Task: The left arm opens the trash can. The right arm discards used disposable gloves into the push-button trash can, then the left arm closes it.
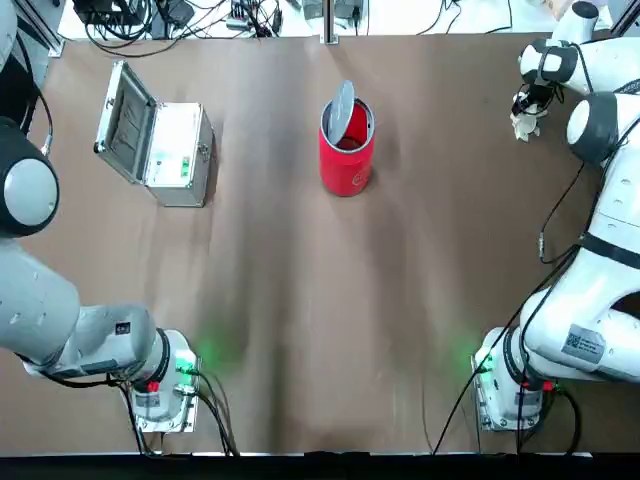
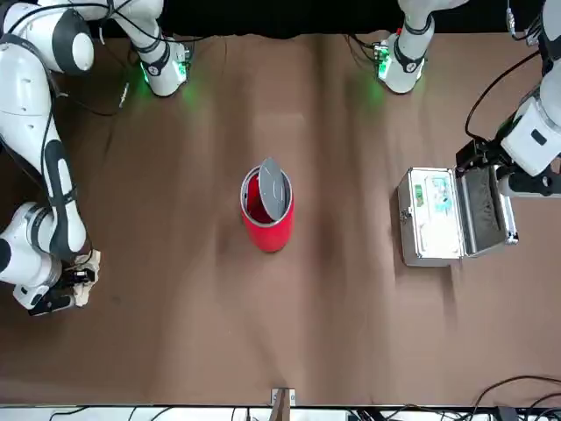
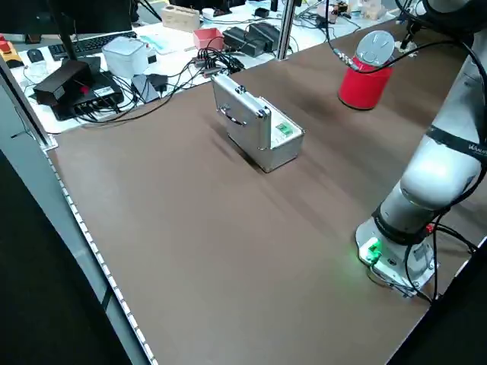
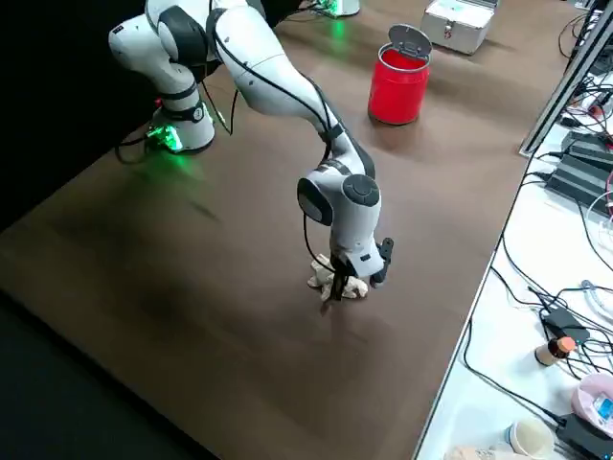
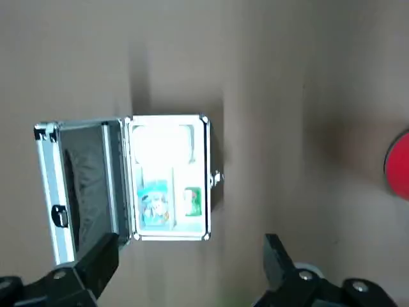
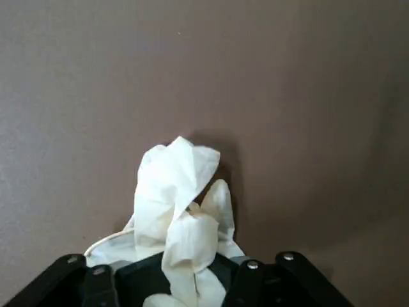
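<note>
Right up against my right wrist camera, the gloves (image 6: 182, 211) fill the lower middle of the view, a bunched white wad rising between my right gripper (image 6: 185, 281) fingers, which are pinched in on the crumpled material. From the right side, that gripper (image 4: 345, 283) is low over the brown table (image 4: 172, 287) with the wad (image 4: 337, 280) at its tip, at the table surface or just above it; I cannot tell if it is lifted clear. Overhead, my right arm (image 1: 600, 130) reaches out to the far right corner of the table, and the gloves (image 1: 524, 122) sit there under the wrist, well apart from the trash can (image 1: 346, 150).

The trash can stands upright near the middle of the far half of the table, red body, and its grey lid (image 1: 342, 108) is flipped up, tilted on edge, so the mouth is open. The front view shows the same: lid (image 2: 273, 186) raised, red interior visible.

My left gripper (image 5: 185, 268) hangs high over the silver box (image 5: 167, 176), fingers spread wide with nothing between them. That box lies with its hinged lid (image 5: 80, 185) swung open, to the left of the trash can and well apart from it. My left arm (image 1: 40, 300) is pulled back on its own side.
</note>
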